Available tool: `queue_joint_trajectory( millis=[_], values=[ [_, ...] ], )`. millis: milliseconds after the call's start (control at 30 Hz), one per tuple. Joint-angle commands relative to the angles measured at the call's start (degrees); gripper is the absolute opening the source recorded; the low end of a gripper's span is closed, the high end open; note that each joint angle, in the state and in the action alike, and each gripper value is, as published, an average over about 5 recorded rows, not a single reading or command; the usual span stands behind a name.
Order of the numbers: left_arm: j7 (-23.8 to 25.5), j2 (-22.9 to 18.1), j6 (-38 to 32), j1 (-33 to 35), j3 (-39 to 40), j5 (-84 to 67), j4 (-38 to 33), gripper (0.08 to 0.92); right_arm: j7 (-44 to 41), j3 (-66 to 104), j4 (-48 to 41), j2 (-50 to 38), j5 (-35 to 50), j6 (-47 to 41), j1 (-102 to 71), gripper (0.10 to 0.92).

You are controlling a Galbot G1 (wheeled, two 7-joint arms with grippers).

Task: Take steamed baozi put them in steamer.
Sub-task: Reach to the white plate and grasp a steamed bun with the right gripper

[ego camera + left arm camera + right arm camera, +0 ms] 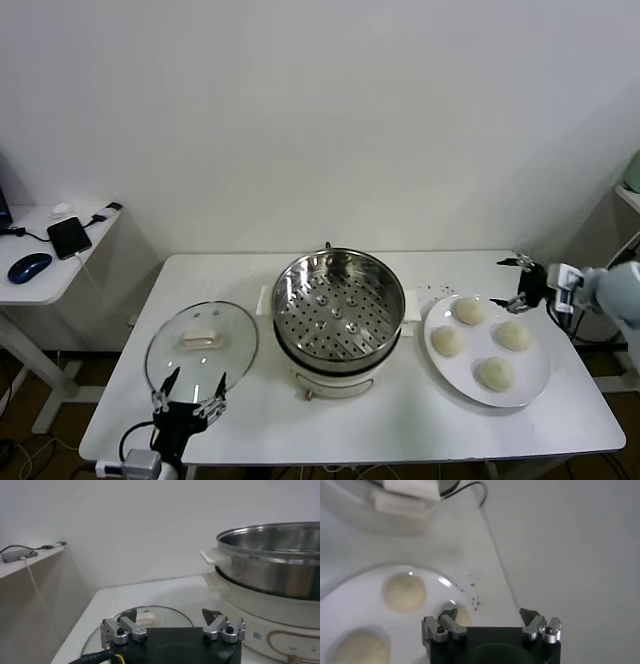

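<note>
Reach step, nothing picked: right gripper (pixel 518 284), jaws apart, hovers just beside the plate (pixel 450 372) of four baozi (pixel 471 311). Next it must drop onto the nearest one and close, then carry it to the steamer (pixel 337 305) on its far side. Left gripper (pixel 190 396), jaws apart, idles by the glass lid (pixel 201 346).

Both left hand (pixel 194 391) and right hand (pixel 517 282) gape wide.

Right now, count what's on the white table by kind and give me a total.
Steamed baozi: 4
Steamer: 1
Glass lid: 1
White plate: 1
Total: 7
</note>
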Motion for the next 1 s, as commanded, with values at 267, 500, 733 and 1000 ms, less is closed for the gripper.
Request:
queue_joint_trajectory(
  millis=[267,500,733,1000],
  values=[
    [0.29,-1.28,0.36,0.57,-0.94,0.03,-0.91,0.823,-13.60,-11.78,-20.40,10.09,-12.92,11.35,14.42,0.823],
    [0.34,-1.65,0.43,0.48,-1.04,0.20,-0.62,0.823,-6.67,-9.00,-22.19,13.55,-13.63,11.49,10.88,0.823],
    [0.39,-1.62,0.45,0.55,-1.92,-0.03,-0.47,0.823,-1.27,-6.56,-26.40,17.13,-18.68,14.03,10.10,0.823],
    [0.50,-1.81,0.89,0.39,-2.79,-1.44,-0.66,0.823,-3.24,-5.62,-28.82,18.66,-19.74,14.62,10.27,0.823]
  ],
)
